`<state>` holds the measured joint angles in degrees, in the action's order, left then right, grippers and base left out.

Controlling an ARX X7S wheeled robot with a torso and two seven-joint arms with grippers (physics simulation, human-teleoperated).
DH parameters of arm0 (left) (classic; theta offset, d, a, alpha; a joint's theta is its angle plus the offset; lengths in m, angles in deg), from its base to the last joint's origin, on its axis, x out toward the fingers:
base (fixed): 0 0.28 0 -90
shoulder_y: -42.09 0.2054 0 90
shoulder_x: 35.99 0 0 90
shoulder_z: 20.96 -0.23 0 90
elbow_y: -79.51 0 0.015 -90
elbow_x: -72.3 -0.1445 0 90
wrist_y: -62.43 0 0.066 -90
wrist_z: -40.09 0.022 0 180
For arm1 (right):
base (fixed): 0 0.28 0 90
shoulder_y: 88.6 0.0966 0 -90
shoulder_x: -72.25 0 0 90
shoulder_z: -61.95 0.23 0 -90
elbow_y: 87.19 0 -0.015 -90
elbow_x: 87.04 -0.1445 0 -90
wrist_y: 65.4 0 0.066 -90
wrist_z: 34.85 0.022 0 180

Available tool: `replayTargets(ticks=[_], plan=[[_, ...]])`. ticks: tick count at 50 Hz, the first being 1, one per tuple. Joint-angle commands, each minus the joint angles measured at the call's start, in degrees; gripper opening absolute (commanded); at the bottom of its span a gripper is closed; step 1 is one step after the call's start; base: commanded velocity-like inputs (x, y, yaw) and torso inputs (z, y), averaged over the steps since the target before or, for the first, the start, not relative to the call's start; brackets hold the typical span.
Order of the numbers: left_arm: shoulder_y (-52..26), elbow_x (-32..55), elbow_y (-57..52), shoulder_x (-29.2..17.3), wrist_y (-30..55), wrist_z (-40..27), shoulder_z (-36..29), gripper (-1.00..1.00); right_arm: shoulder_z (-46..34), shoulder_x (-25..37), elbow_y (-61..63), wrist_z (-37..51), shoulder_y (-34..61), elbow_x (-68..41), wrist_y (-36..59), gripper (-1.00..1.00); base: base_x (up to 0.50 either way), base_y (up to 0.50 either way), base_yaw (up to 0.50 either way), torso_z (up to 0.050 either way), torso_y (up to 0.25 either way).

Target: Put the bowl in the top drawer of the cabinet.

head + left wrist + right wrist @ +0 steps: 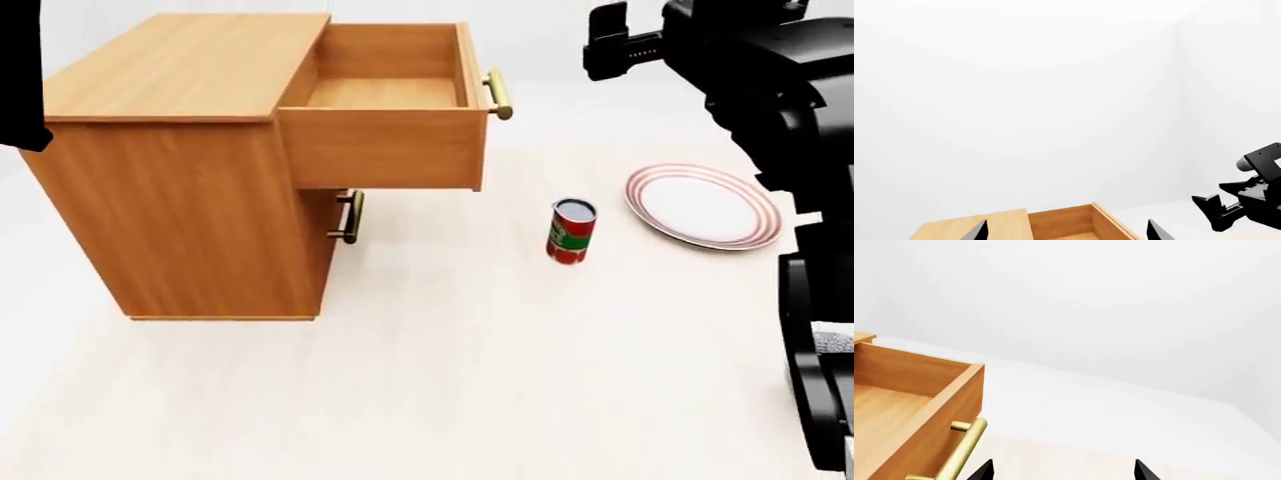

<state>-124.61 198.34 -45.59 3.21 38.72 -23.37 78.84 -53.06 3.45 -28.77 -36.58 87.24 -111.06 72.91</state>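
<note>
Head view, going left to right: the cabinet (180,160) stands at the left with the top drawer (387,120) pulled out toward the right and bare inside, then a red can (571,231) upright on the floor, then a red-ringed plate (705,206) at the right. The bowl shows in part at the right edge, behind the right arm. Both wrist views show the left pincer (1066,231) and right pincer (1062,471) spread wide apart, holding nothing.

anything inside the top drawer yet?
No: the pulled-out light-brown wooden top drawer shows only bare wood floor in the head view. Its front panel hides a strip of floor just behind it. Part of the bowl appears at the head view's right edge.
</note>
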Motion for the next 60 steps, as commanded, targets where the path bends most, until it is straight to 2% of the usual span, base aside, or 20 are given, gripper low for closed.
replayTargets(ticks=[1, 21, 41, 45, 60], plan=[[0.34, -0.19, -0.10, -0.14, -0.37, 0.34, 0.00, 1.00, -1.49, -0.99, -4.29, -1.08, 2.15, 1.29, -1.59, 1.00, 0.21, 0.00, 0.00, 0.000, 0.000], [0.21, 0.54, -0.48, -1.21, -1.36, 0.43, -0.21, 1.00, -2.81, -1.84, -7.12, -2.55, 4.55, 1.99, -2.32, 1.00, 0.20, 0.00, 0.00, 0.000, 0.001], [1.86, -0.55, -1.05, -0.82, -1.75, 1.33, 0.74, 1.00, -2.23, -0.26, -3.51, -1.80, 3.55, 0.99, 0.49, 1.00, 0.20, 0.00, 0.00, 0.000, 0.001], [2.33, -0.82, -1.12, -0.78, -1.71, 1.74, 1.28, 1.00, -1.28, 0.93, 0.24, -1.29, 2.87, -0.40, 3.63, 1.00, 0.00, 0.00, 0.00, 0.000, 0.000], [6.71, 2.11, -2.91, -3.44, -2.77, 1.30, 5.89, 1.00, 5.69, 12.18, 28.80, 2.06, -2.22, -11.22, 27.97, 1.00, 0.00, 0.00, 0.00, 0.000, 0.000]])
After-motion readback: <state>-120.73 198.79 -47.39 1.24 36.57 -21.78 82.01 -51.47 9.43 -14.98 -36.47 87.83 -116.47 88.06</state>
